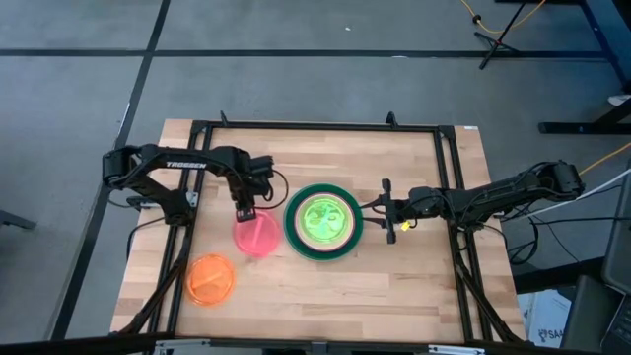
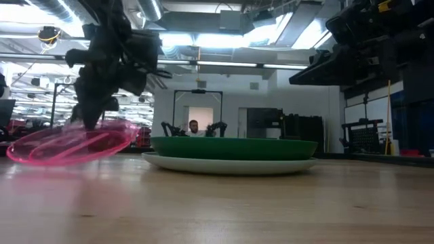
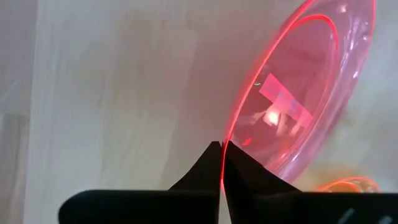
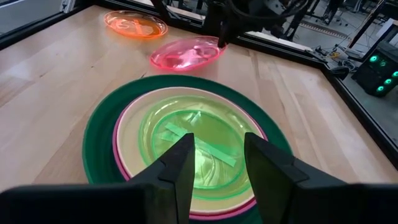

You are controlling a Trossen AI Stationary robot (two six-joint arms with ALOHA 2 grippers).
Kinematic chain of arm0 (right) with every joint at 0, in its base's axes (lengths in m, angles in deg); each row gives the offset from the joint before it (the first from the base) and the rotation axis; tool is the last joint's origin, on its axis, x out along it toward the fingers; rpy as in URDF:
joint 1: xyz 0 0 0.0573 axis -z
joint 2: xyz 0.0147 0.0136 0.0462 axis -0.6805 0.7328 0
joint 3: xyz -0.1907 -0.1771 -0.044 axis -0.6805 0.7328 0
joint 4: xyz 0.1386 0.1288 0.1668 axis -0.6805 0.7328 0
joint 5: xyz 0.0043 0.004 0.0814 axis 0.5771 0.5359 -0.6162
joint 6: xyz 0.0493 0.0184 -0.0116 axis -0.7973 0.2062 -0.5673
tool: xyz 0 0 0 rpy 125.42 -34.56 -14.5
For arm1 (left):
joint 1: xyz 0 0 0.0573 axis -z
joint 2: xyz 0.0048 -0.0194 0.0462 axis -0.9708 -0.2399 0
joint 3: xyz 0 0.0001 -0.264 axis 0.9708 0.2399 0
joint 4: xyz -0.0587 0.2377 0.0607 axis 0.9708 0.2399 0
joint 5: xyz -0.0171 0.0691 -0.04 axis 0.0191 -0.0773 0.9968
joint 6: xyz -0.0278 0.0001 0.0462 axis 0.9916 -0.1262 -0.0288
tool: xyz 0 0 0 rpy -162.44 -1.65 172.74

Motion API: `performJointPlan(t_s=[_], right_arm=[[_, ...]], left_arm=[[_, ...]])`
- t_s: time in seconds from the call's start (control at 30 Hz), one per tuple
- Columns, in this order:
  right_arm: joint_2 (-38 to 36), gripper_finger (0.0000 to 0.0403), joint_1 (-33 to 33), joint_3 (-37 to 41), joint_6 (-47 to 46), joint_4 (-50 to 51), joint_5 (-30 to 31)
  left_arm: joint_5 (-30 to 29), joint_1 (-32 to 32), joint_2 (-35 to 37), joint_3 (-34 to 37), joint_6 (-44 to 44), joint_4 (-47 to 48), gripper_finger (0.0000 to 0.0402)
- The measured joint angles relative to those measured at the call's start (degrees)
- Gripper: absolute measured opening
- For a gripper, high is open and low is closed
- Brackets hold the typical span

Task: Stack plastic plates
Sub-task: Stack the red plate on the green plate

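A stack of plates (image 1: 323,221) stands mid-table: a pale plate at the bottom (image 2: 230,165), dark green on it, then magenta, peach and translucent lime green (image 4: 193,140) on top. My left gripper (image 1: 244,210) is shut on the pink-red plate (image 1: 256,235), left of the stack and lifted off the wood. The orange plate (image 1: 210,279) lies flat near the front left. My right gripper (image 1: 389,209) is open and empty, just right of the stack. My left gripper pinches the pink-red plate's rim (image 3: 225,163) at its far-left side between its two fingers, which come from above and point down. The plate hangs tilted and clear of the table (image 2: 71,144), its held side higher in the right wrist view (image 4: 186,53).
A black metal frame (image 1: 315,126) runs around the table's edges. Bare wood lies in front of the stack (image 1: 335,291). Beyond the table a person (image 2: 194,126) sits at another robot rig.
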Motion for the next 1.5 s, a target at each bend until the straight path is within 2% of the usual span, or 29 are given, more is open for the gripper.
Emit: performJointPlan(t_s=[0.33,0.6,0.8,1.1,1.5], right_arm=[[0.00,0.0133,-0.01,0.00,0.00,0.00,0.00],[0.00,0.0133,-0.01,0.00,0.00,-0.01,0.00],[0.00,0.0133,-0.02,0.00,-0.08,-0.01,0.00],[0.00,0.0133,-0.02,0.00,-0.33,-0.03,0.00],[0.00,0.0133,0.00,0.00,-0.50,-0.08,0.00]], left_arm=[[2.86,2.60,-0.01,-4.34,2.62,-1.56,0.0001],[3.68,3.66,-0.01,-4.76,10.45,-17.53,0.0002],[1.13,5.24,-0.14,-4.76,15.33,-28.29,0.0008],[-5.64,6.30,-3.59,-4.78,16.00,-38.71,0.0012],[-5.86,7.10,-8.89,-4.78,15.87,-45.83,0.0019]])
